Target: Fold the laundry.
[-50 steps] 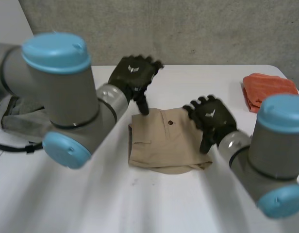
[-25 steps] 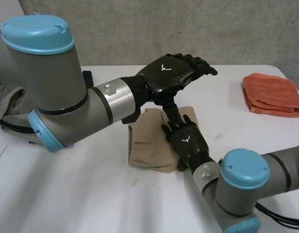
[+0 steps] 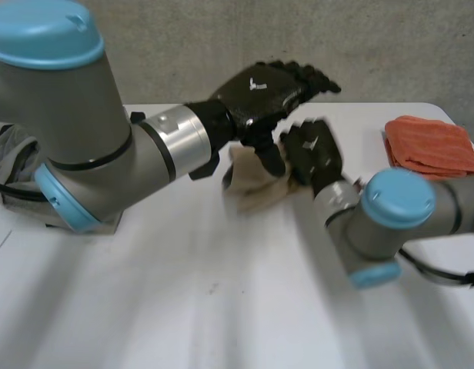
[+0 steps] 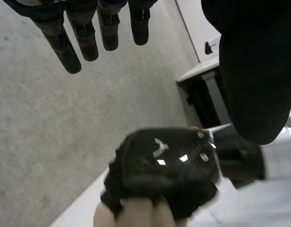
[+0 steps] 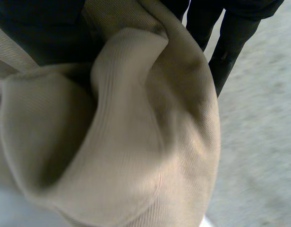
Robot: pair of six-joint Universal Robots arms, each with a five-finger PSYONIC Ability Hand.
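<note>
In the right wrist view the right hand [image 5: 41, 28] had its fingers curled round a bunched fold of the beige shorts [image 5: 136, 142]. In the head view the shorts were between both hands, over the middle of the white counter [image 3: 221, 307]. The left hand [image 3: 264, 88], just beside, had its fingers straight and spread. A folded orange towel [image 3: 431, 146] lay well apart.

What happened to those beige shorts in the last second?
The right robot hand came down onto the beige shorts, closed on them and pulled them up off the table, bunched, toward the open left robot hand. The orange towel stayed put.
</note>
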